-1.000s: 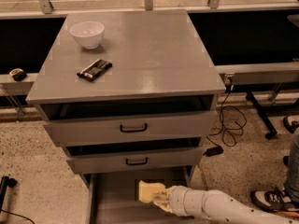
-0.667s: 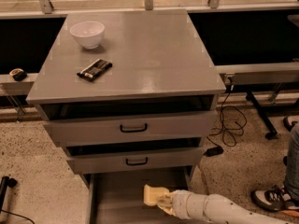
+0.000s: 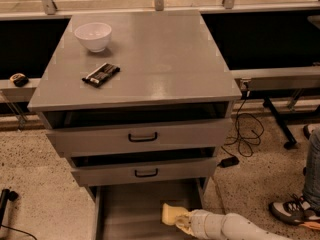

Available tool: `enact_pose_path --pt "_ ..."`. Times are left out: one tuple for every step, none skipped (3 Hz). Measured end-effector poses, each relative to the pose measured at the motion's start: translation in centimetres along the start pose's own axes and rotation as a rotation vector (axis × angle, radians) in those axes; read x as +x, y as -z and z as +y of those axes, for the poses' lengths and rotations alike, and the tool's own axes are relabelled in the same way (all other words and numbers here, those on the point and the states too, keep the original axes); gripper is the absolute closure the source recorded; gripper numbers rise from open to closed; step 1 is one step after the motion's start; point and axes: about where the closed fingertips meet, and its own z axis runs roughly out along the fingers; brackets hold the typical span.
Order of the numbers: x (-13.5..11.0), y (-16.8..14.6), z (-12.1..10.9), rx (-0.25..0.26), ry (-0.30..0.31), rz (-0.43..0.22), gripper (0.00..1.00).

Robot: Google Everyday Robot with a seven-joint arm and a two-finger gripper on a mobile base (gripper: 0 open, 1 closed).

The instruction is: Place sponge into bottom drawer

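At the far left corner of the worktop [image 3: 150, 59] the white bowl [image 3: 93, 35] stands where it stood a second ago. The black flat packet [image 3: 101, 74] lies nearer to me along the left edge, apart from the bowl, and it has not moved either.

Under the near edge, the two upper drawers are each ajar by a narrow gap, the same as before. The top one shows its black handle [image 3: 143, 137] and the middle one its own handle [image 3: 146, 173]. Below them the bottom drawer [image 3: 125, 209] is pulled well out, its grey floor bare on the left side.

The sponge [image 3: 170, 213] is inside that bottom drawer, below the right half of the worktop's near edge and toward the drawer's right wall. A second ago it sat a little further left and higher up. Since then it has moved a little rightward and down. I cannot tell whether it rests on the floor or hangs just above it.

My gripper [image 3: 181, 220] is low in the drawer at the sponge's right end, closed on it. It has shifted along with the sponge. My white arm [image 3: 235, 227] reaches in from the right, across the drawer's right front corner.

On the speckled floor beyond the worktop's right edge, a black cable [image 3: 245, 129] lies looped. Further right there is a shoe [image 3: 292, 211].
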Motion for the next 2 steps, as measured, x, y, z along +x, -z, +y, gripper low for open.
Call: enact_pose_path --pt "0.9 -2.4 1.8 -0.062 -0.004 -0.014 0.84" --pt "0.0 -4.9 3.6 -0.151 0.013 -0.085 0.54"
